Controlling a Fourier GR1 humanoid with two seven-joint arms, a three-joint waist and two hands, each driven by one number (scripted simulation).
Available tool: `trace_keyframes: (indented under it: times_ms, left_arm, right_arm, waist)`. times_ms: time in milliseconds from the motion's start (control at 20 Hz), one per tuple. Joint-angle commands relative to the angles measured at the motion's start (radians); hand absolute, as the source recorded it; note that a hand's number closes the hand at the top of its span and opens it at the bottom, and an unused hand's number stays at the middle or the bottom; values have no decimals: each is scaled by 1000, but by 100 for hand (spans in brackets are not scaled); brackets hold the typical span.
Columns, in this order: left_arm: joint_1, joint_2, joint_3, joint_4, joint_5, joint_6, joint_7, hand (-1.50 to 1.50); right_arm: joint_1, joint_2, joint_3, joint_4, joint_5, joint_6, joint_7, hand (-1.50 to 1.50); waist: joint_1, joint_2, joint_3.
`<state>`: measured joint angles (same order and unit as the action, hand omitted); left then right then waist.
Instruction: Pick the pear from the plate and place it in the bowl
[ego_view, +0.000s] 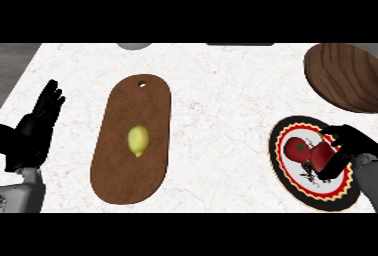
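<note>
The right robot hand (347, 150) is low at the right side, over the plate (284, 172), and its fingers curl round a red thing (314, 156) there. That thing looks like the pear, though it is red, and the fingers hide part of it, so I cannot be sure the hold is all the way round. The plate has a black rim with a red and yellow zigzag. The bowl (347, 75) is brown wood and sits past the plate, near the far right corner of the surface (221, 75). It stands level, but the pear could roll back out if it is let go at the edge. The pear could also slip if the robot hand lifts it with only the fingertips on it. To the left lies a long brown cutting board (133, 165) with a yellow lemon (138, 140) on it. The left robot hand (33, 132) rests open at the left edge, fingers up.
</note>
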<state>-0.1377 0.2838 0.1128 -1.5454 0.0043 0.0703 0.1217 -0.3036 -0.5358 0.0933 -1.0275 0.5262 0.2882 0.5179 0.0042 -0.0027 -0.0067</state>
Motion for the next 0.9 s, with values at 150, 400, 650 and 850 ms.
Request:
trace_keyframes:
  times_ms: [150,400,650,850]
  left_arm:
    - [17,1,32,-17,26,-42,-5,0]
    - [21,-29,7,-7,-27,-12,-23,0]
    - [-29,10,29,-5,9,-47,13,0]
    - [-81,-4,14,42,-15,-30,13,0]
  right_arm:
    - [-42,24,-35,126,39,-27,-164,150]
    - [-36,54,-43,119,73,-74,-176,150]
    - [-167,90,97,107,158,-49,-334,150]
    - [-266,90,173,171,248,-93,-496,150]
  waist:
    - [3,4,7]
    - [0,3,7]
    - [40,11,8]
    - [39,19,9]
